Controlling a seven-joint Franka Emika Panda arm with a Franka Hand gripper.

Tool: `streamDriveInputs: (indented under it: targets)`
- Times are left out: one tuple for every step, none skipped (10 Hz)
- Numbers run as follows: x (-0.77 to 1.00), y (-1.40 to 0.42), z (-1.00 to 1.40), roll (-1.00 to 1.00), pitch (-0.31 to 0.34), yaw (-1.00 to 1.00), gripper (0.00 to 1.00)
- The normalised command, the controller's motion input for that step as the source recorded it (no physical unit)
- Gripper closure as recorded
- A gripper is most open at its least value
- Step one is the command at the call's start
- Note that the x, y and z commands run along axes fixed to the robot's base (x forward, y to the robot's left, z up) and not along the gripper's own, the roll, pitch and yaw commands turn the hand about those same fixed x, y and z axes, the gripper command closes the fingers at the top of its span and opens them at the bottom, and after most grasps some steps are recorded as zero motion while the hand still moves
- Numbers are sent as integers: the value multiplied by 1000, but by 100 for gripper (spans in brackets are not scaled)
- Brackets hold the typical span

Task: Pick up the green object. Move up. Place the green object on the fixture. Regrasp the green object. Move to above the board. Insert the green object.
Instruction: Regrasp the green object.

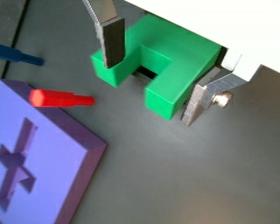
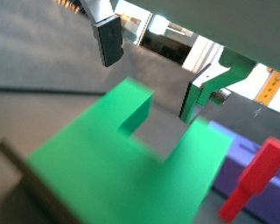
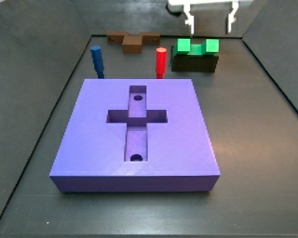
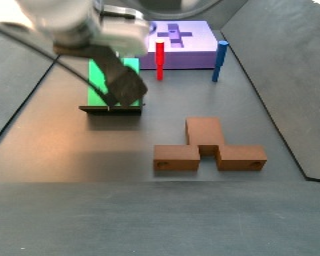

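Overhead, claw (image 1: 164,63) spread wide (gripping nothing) just above the green object (image 1: 154,67) on the fixture (image 3: 196,63).

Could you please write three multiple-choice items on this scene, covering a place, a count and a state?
1. Where does the bright green U-shaped block rest?
A. In the board's cross recess
B. On the dark stepped fixture
C. On the brown block

2. How many slim upright pegs stand near the purple-blue rectangular board?
A. One
B. Two
C. Four

3. What state is the end effector in?
A. Shut on the red peg
B. Shut on the blue peg
C. Open, above the green block

Answers:
1. B: in a side view the green block sits on top of the fixture.
2. B: one red peg and one blue peg stand at the far edge of the board.
3. C: the end effector hangs over the block with its silver fingers wide apart.
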Motion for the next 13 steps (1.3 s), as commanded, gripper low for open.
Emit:
streamDriveInputs:
  targets:
    - [0, -23, 951, 643, -389, 0, 0]
    - [157, -74, 697, 960, -320, -111, 0]
    - [314, -111, 494, 1000, -269, -151, 0]
    - [589, -123, 311, 1000, -220, -126, 0]
    - [723, -71, 166, 1000, -180, -23, 0]
    - [780, -26, 34, 1000, -146, 0, 0]
    - [783, -23, 31, 1000, -120, 0, 0]
    - [780, -23, 29, 1000, -120, 0, 0]
    - [763, -29, 26, 1000, -106, 0, 0]
    - [623, -109, 60, 1000, -54, 0, 0]
    - [523, -203, 69, 1000, -71, 0, 0]
    - [517, -209, 69, 1000, -69, 0, 0]
    - [400, -186, 71, 1000, -46, 0, 0]
